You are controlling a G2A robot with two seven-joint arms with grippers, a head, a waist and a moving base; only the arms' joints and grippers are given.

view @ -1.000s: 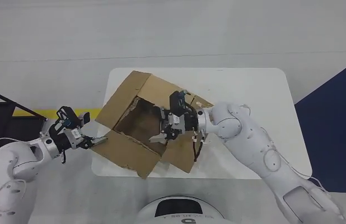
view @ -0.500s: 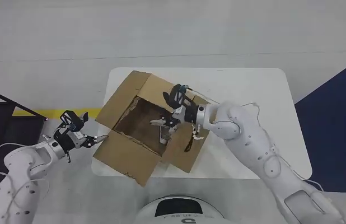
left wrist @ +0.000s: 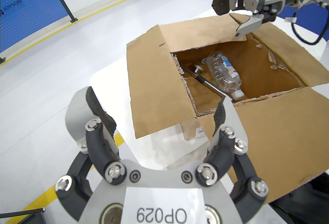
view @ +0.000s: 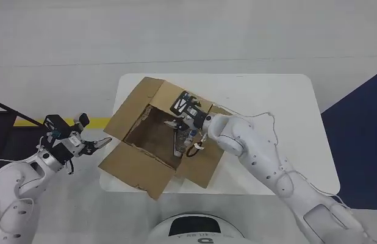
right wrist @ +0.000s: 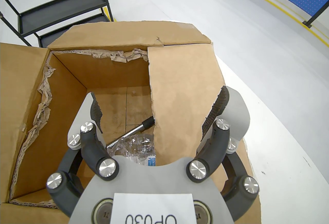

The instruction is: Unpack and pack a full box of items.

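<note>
Over a cardboard box (view: 136, 104) on the white table (view: 268, 104), the right gripper (right wrist: 158, 98) hangs with jaws spread wide and nothing in them. The left gripper (left wrist: 156, 99), equally wide and empty, sits off the table's edge beside an outer flap. A clear plastic bottle (left wrist: 223, 73) lies on its side on the box floor, touching a metal rod (left wrist: 205, 81). Unpacking appears under way; the next move likely calls for the right jaws to close on the inward-leaning flap and shift it.
</note>
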